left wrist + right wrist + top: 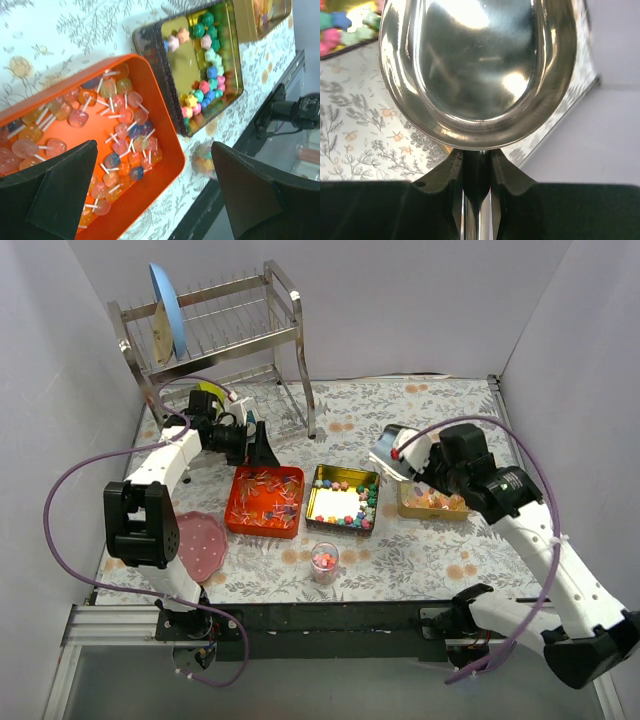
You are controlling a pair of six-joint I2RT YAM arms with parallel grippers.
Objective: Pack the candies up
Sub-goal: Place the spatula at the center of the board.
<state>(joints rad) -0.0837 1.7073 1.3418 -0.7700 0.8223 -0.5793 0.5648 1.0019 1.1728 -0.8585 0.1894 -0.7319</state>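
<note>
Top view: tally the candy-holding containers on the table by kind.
Orange rectangular plastic tray: 1
Gold rectangular metal tins: 2
Clear plastic cup: 1
Total: 4

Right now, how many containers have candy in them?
4: orange tray left of centre, dark tin beside it, gold tin at right, partly covered, and a small cup nearest the arms.

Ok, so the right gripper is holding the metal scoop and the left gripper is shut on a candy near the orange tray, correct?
Not quite: the left gripper is open and holds nothing near the orange tray, as the left wrist view shows. The right gripper does hold the metal scoop.
</note>
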